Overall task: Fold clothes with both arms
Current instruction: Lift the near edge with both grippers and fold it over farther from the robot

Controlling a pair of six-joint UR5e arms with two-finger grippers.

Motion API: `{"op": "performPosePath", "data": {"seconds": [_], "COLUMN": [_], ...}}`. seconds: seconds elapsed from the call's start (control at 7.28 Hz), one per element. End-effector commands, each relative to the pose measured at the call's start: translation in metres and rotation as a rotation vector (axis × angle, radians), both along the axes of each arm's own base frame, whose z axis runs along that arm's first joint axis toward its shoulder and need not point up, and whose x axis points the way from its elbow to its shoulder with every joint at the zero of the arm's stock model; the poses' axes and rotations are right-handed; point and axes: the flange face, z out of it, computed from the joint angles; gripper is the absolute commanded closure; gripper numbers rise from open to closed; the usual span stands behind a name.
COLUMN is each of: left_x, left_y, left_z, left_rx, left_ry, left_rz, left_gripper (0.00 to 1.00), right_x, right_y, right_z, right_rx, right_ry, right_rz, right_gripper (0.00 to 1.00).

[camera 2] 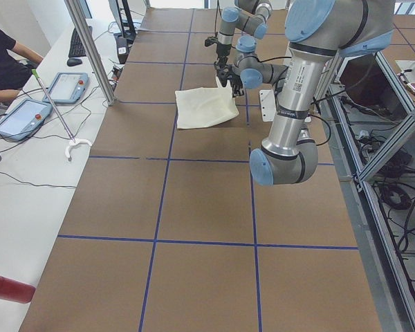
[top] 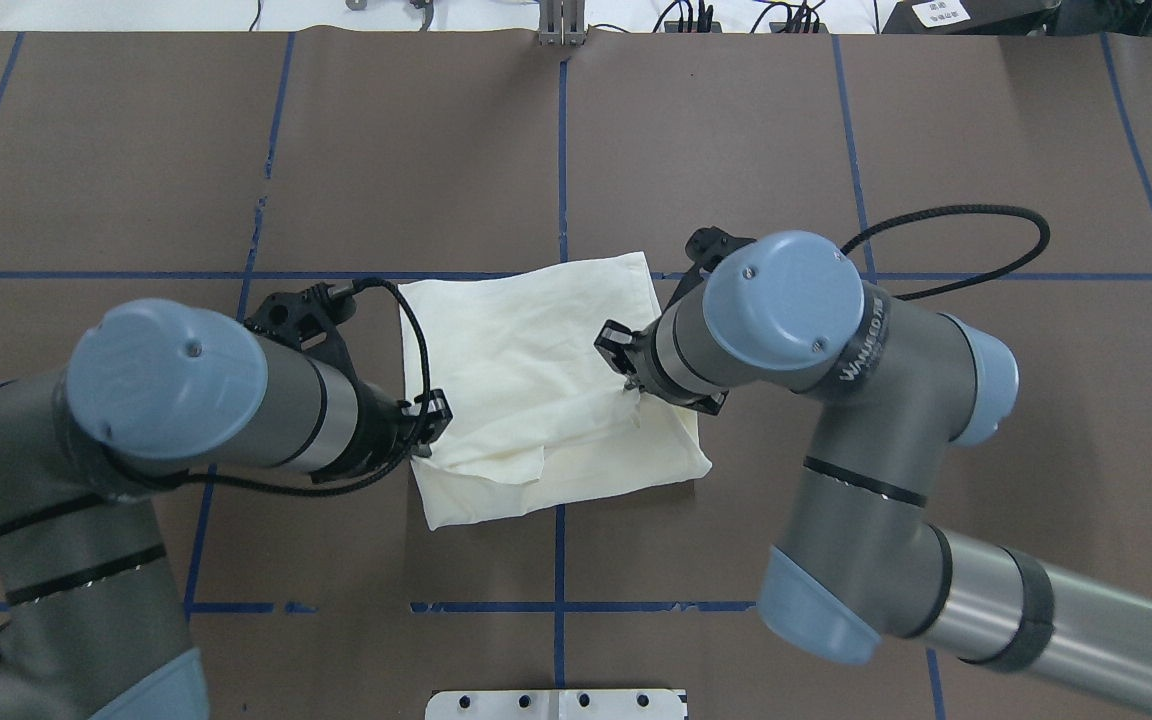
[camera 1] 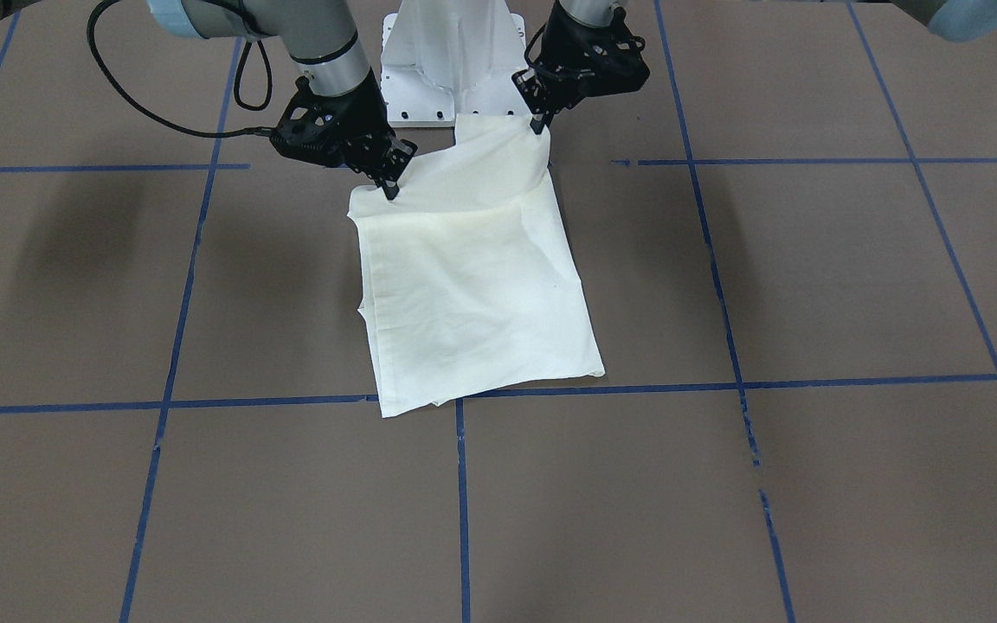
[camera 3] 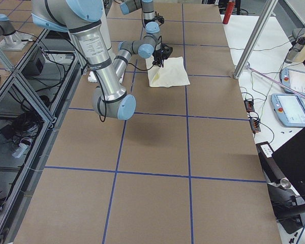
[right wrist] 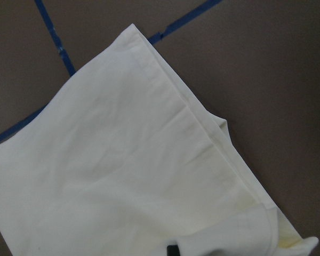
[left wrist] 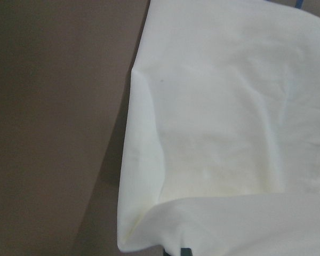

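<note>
**Held edge at top, loose cloth running down-frame**

In the front-facing view the T-shirt (camera 1: 474,285) lies centre frame as a plain cream rectangle (no print showing), its long axis running top to bottom. The left gripper (camera 1: 540,127) and right gripper (camera 1: 389,187) each look pinched closed on a corner of its upper edge, raised off the table (camera 1: 810,285). The remaining cloth lies down-frame of both — so the fold likely travels that way.

Folded cream shirt (camera 1: 472,285) lies on blue-taped brown table (camera 1: 810,277)
</note>
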Motion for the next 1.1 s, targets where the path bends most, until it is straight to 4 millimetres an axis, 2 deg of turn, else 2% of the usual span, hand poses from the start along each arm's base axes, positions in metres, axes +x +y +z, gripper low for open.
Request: {"op": "performPosePath", "data": {"seconds": [0.0, 0.14, 0.27, 0.41, 0.55, 0.69, 0.82, 0.96], "left_x": [0.008, 0.016, 0.034, 0.047, 0.056, 0.048, 0.047, 0.033], "left_y": [-0.082, -0.12, -0.148, -0.167, -0.175, -0.186, -0.196, -0.218], "left_z": [0.019, 0.027, 0.037, 0.048, 0.06, 0.065, 0.071, 0.085], "left_rx": [0.025, 0.023, 0.038, 0.049, 0.045, 0.044, 0.082, 0.104], "left_ry": [-0.033, -0.04, -0.041, -0.034, -0.041, -0.048, -0.079, -0.115], "left_rz": [-0.078, -0.119, -0.129, -0.14, -0.141, -0.16, -0.145, -0.149], "left_gripper": [1.0, 1.0, 1.0, 1.0, 1.0, 0.38, 0.0, 0.0], "right_x": [-0.031, -0.049, -0.056, -0.063, -0.071, -0.078, -0.064, -0.039], "right_y": [-0.084, -0.113, -0.131, -0.144, -0.155, -0.164, -0.177, -0.198], "right_z": [-0.002, 0.013, 0.022, 0.031, 0.036, 0.048, 0.046, 0.045], "right_rx": [0.011, 0.01, 0.005, -0.008, 0.004, 0.026, 0.058, 0.055], "right_ry": [0.003, 0.007, 0.033, 0.059, 0.05, 0.044, 0.046, 0.028], "right_rz": [0.033, 0.051, 0.052, 0.048, 0.053, 0.051, 0.047, 0.018], "right_gripper": [1.0, 1.0, 1.0, 1.0, 1.0, 0.01, 0.0, 0.0]}}
